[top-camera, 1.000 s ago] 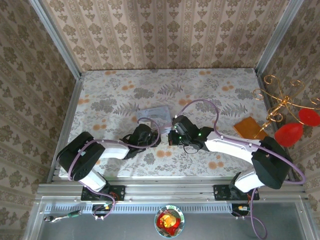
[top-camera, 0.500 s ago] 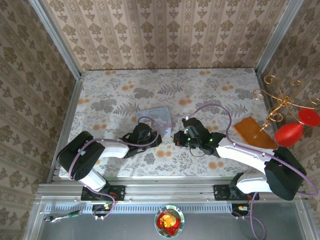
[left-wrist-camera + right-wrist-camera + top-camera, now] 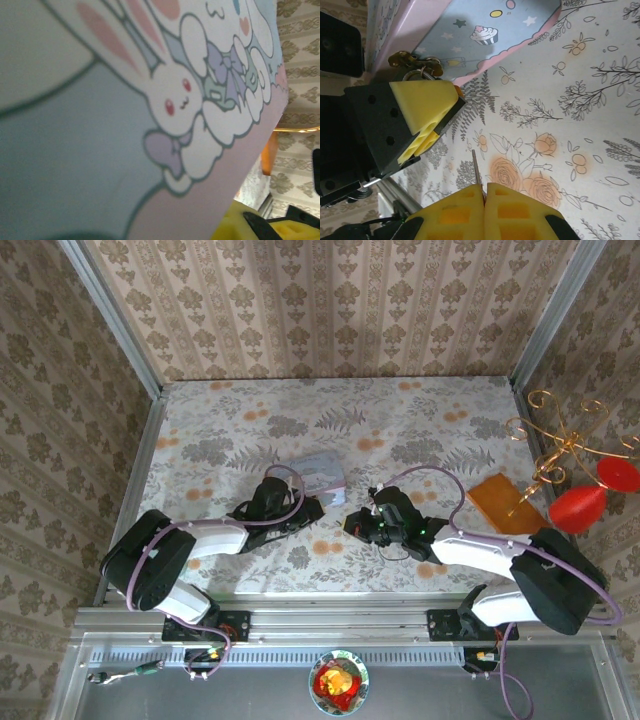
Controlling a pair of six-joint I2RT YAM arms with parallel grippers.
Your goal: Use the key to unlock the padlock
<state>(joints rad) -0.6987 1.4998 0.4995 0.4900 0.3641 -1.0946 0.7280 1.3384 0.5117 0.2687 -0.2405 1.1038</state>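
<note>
The pale blue cartoon tin [image 3: 320, 471] lies mid-table and looms close in the left wrist view [image 3: 125, 100]. A gold latch [image 3: 409, 59] sits on its edge. The padlock's thin silvery shackle [image 3: 416, 75] hangs from the latch; its body is hidden behind my left gripper's yellow finger [image 3: 422, 107]. My left gripper [image 3: 310, 507] is closed at that spot, its fingers nearly together [image 3: 455, 107]. My right gripper [image 3: 352, 523] hovers just right of it, pads [image 3: 520, 210] shut on the key, whose thin blade [image 3: 476, 167] sticks out toward the left gripper.
An orange pad [image 3: 497, 497] lies at the right edge of the table. Beside it stands a gold wire stand [image 3: 560, 450] with red ornaments [image 3: 578, 508]. Patterned walls close in three sides. A small bowl [image 3: 338, 682] sits on the rail in front of the bases.
My left gripper moved up against the tin's near edge and closed further. My right gripper turned nearly in place with the key. The tin shifted slightly right.
</note>
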